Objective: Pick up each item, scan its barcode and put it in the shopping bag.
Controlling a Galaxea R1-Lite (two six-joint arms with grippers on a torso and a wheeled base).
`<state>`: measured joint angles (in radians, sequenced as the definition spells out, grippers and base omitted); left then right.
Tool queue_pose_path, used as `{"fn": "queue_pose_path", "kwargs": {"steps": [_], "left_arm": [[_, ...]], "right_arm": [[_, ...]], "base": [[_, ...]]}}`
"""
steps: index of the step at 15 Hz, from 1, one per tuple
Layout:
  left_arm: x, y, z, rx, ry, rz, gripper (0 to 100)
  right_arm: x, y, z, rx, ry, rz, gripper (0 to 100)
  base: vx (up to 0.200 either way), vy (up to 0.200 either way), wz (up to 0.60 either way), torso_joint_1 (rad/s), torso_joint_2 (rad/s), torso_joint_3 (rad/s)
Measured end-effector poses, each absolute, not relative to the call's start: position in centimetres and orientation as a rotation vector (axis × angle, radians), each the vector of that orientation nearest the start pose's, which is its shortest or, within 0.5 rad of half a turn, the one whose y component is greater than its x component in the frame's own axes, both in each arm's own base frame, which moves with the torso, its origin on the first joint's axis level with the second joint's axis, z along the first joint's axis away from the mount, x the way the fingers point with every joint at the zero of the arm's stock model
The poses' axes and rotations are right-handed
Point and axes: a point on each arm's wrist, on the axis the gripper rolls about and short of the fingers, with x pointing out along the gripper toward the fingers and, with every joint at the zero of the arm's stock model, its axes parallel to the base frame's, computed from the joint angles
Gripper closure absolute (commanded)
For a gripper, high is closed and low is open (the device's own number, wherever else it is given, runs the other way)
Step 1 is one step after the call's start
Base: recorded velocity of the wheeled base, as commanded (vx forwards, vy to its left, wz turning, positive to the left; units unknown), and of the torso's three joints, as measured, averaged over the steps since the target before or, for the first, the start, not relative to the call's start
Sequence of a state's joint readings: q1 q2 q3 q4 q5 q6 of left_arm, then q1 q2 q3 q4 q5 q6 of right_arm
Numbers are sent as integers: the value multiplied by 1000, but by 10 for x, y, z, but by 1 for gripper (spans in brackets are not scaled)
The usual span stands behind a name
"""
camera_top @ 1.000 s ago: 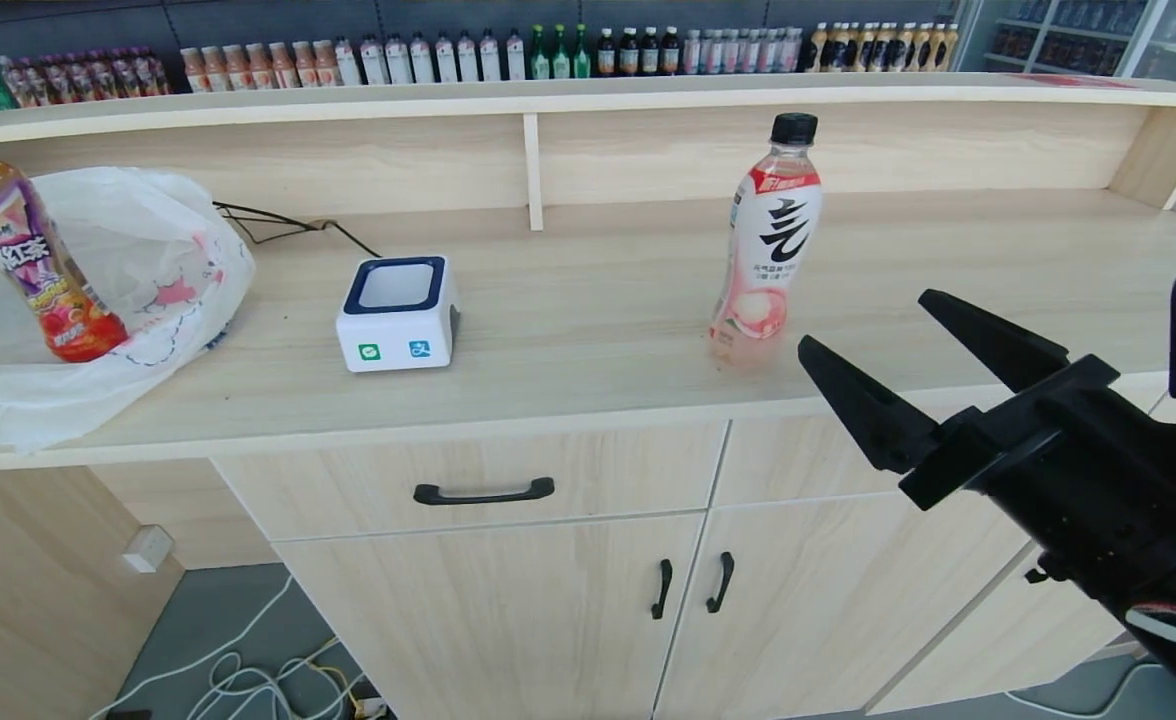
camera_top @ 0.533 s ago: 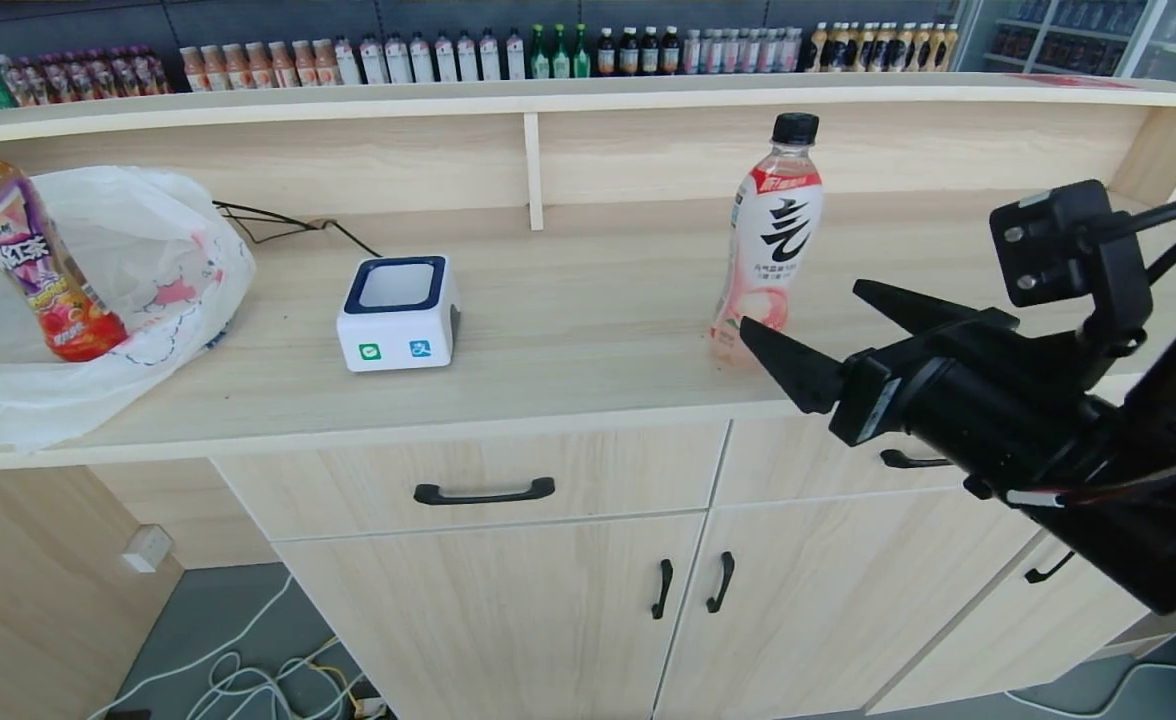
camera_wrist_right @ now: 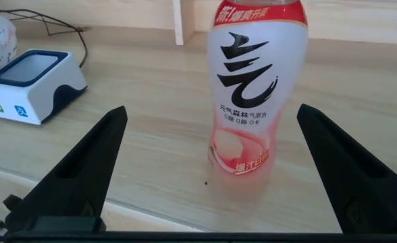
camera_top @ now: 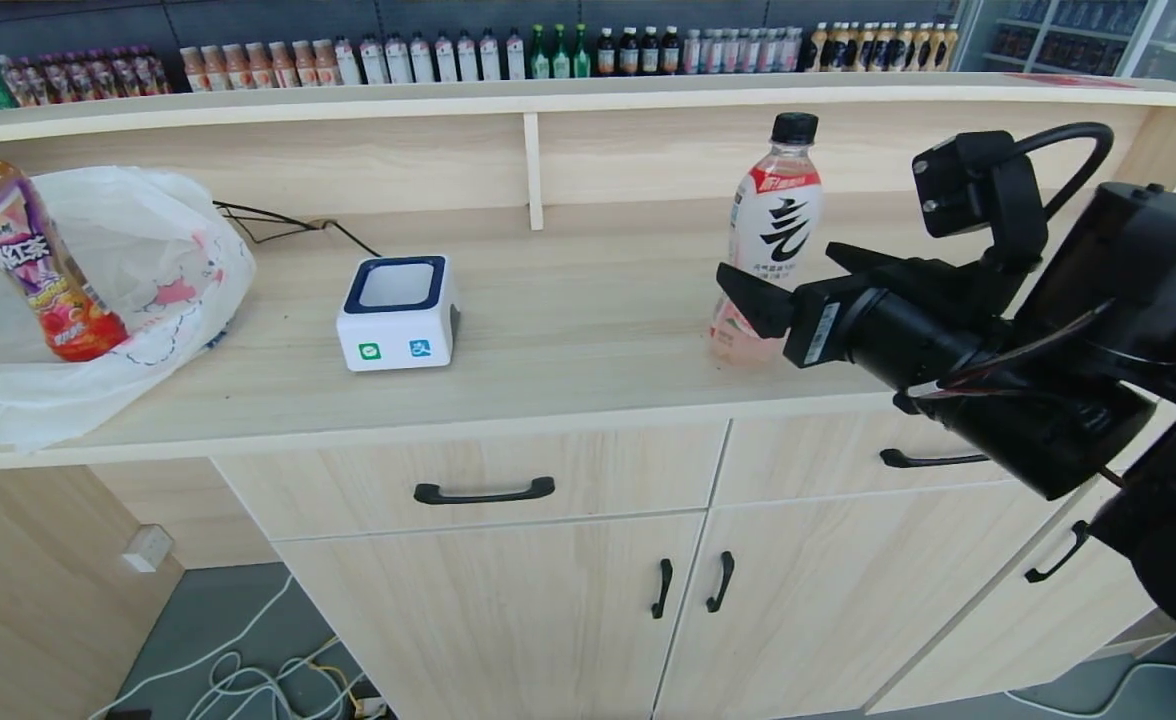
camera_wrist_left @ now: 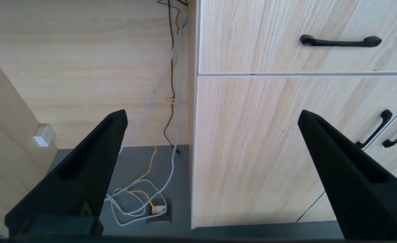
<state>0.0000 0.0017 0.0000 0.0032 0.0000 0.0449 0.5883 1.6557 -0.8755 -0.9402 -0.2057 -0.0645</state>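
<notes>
At the counter's (camera_top: 568, 330) left end a white plastic bag (camera_top: 163, 260) is spread open, and a tea bottle (camera_top: 23, 265) with a purple cap is seen in its mouth, tilted, its base down in the plastic; just right of the bag a black cable (camera_top: 288, 225) is laid along the back of the counter; near the middle a small white scanner (camera_top: 396, 312) with a dark-rimmed window is set, window up, well apart from the bag. Further right a pink bottle (camera_top: 773, 240) with a black cap is stood upright near the counter's front edge, well apart from the scanner. The right pincer (camera_top: 774, 262) is held level at the lower half of this bottle, spread wide; in the right wrist view the bottle (camera_wrist_right: 256, 101) is framed between the two fingers of the pincer (camera_wrist_right: 212, 108) without being touched by either, and the scanner (camera_wrist_right: 31, 84) is seen beyond the one finger. Behind the counter a shelf (camera_top: 548, 50) lined with drinks is seen. The left pincer (camera_wrist_left: 212, 116) is held below counter level, spread wide with nothing in it, and is faced towards the cupboard front, where a drawer handle (camera_wrist_left: 339, 41) and loose floor wires (camera_wrist_left: 144, 196) are seen.
</notes>
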Motion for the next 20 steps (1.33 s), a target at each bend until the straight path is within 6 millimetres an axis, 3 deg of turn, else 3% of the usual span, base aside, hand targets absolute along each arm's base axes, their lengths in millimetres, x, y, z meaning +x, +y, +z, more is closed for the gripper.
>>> {"fn": "queue_pose_path", "kwargs": {"steps": [13, 20], "left_arm": [[-23, 0, 75, 43, 5, 0, 0], [-23, 0, 75, 44, 5, 0, 0]], "right_arm": [[320, 169, 225, -13, -146, 285, 0], [337, 173, 223, -9, -166, 277, 0]], "base": [[0, 0, 0, 0, 0, 0], [0, 0, 0, 0, 0, 0]]}}
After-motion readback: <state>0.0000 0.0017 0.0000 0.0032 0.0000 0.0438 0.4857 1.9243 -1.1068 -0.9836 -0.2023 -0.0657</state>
